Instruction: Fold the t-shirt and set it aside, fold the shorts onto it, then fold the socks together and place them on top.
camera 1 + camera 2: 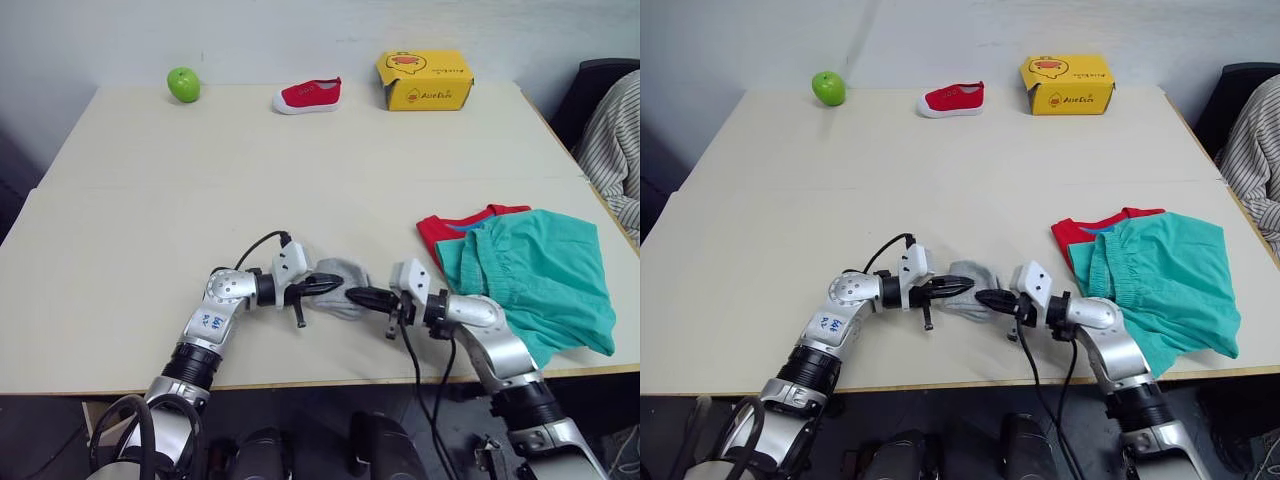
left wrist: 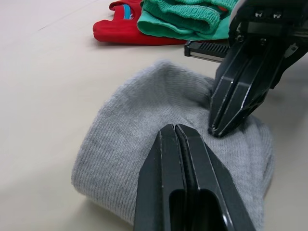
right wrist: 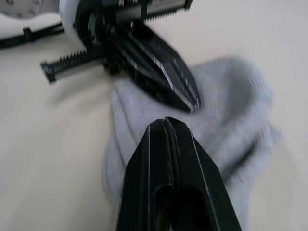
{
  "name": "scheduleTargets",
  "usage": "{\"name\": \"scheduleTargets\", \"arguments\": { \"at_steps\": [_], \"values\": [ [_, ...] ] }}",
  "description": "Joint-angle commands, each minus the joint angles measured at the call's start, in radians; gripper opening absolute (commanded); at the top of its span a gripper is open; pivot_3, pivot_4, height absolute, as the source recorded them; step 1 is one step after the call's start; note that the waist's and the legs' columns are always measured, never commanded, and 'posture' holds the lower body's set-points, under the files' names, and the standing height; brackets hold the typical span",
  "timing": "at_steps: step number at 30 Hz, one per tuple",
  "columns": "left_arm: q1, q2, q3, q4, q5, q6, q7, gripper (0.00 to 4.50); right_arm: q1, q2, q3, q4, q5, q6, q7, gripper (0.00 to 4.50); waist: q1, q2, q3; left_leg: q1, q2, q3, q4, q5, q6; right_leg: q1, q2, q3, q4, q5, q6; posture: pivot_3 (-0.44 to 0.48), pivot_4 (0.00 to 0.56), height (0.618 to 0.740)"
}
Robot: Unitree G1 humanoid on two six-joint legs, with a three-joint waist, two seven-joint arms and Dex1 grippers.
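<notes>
Left tool [image 1: 335,284] and right tool [image 1: 352,294], both pressed together, meet tip to tip on the socks [image 1: 340,285], left of the shorts [image 1: 535,270] covering the t-shirt [image 1: 445,228]; neither visibly pinches fabric, so lifting may leave the socks behind

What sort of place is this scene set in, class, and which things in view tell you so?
Probably a robot test or training room rather than a home: a plain beige table against a bare wall, practice props laid out on it (a green apple, a red shoe, a yellow box), and a person's striped sleeve alongside.
</notes>
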Motion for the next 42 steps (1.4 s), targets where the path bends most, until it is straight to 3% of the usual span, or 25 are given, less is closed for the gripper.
{"name": "scheduleTargets", "arguments": {
  "at_steps": [1,5,8,13,19,24,29,33,39,42],
  "values": [
    [-0.001,-0.003,-0.006,0.008,0.004,0.002,0.000,0.03,0.061,-0.065,-0.057,-0.100,0.060,0.045,0.035,0.00,0.001,0.000,0.000,0.000,0.000,0.000,0.000,0.000,0.000,0.000,0.000,0.000,0.000,0.000,0.000,0.000,0.150,0.740],
    [0.000,-0.010,-0.006,0.006,0.004,-0.007,0.002,0.03,0.124,-0.122,-0.134,-0.208,0.171,0.182,0.023,0.00,0.001,0.000,0.000,0.000,0.000,0.000,0.000,0.000,0.000,0.000,0.000,0.000,-0.002,0.000,0.000,0.000,0.150,0.740],
    [0.002,-0.005,-0.011,0.004,0.012,-0.024,-0.003,0.00,0.139,-0.160,-0.217,-0.303,0.357,0.444,-0.024,0.63,0.000,0.000,0.000,0.001,0.000,-0.001,0.000,0.000,0.000,0.000,-0.001,0.000,-0.002,0.000,0.000,0.000,0.150,0.740],
    [0.000,0.001,-0.005,0.005,0.010,-0.034,-0.004,0.00,0.057,-0.195,-0.330,-0.281,0.648,0.913,-0.182,2.40,0.001,0.000,0.000,0.000,0.000,-0.002,0.000,0.000,0.000,0.000,-0.002,0.000,-0.002,0.000,-0.001,0.000,0.150,0.740],
    [0.004,0.007,-0.001,0.001,0.010,-0.033,0.001,0.00,-0.131,-0.143,-0.381,-0.088,0.734,1.297,-0.403,4.47,0.000,0.000,0.000,0.000,0.000,-0.002,0.000,0.000,0.000,0.000,-0.003,-0.001,-0.002,0.000,-0.001,0.000,0.150,0.740],
    [0.021,0.013,-0.001,-0.020,0.009,-0.027,0.004,0.00,-0.219,0.003,-0.462,0.004,0.779,1.497,-0.534,4.47,0.000,0.000,0.000,-0.001,0.000,-0.002,0.000,0.000,0.000,-0.001,-0.002,-0.001,0.000,0.000,-0.002,0.000,0.150,0.740],
    [0.047,0.010,0.000,-0.050,0.005,-0.011,0.019,0.00,-0.220,0.100,-0.464,0.065,0.820,1.505,-0.672,4.47,-0.002,0.000,-0.001,-0.001,0.000,-0.001,0.000,0.000,0.000,-0.001,-0.001,-0.001,0.000,0.000,-0.001,0.000,0.150,0.740],
    [0.057,0.011,-0.002,-0.057,0.008,-0.008,0.023,0.00,-0.286,0.237,-0.543,0.138,0.807,1.505,-0.785,4.47,-0.013,0.001,-0.002,0.001,0.002,0.000,0.000,0.000,-0.001,-0.001,0.000,0.001,0.001,0.000,-0.001,0.000,0.150,0.740],
    [0.048,0.021,-0.001,-0.053,0.008,-0.005,0.017,0.00,-0.312,0.293,-0.550,0.155,0.790,1.505,-0.829,4.47,-0.013,0.002,-0.003,0.000,0.002,0.000,-0.001,0.001,-0.002,-0.001,0.000,0.000,0.002,-0.001,-0.002,0.000,0.150,0.740],
    [0.047,0.024,-0.001,-0.053,0.008,-0.004,0.016,0.00,-0.312,0.307,-0.563,0.154,0.788,1.505,-0.835,3.83,-0.014,0.002,-0.003,0.000,0.002,0.000,-0.001,0.001,-0.001,-0.001,0.000,0.001,0.003,-0.001,-0.002,0.000,0.150,0.740]
  ]
}}
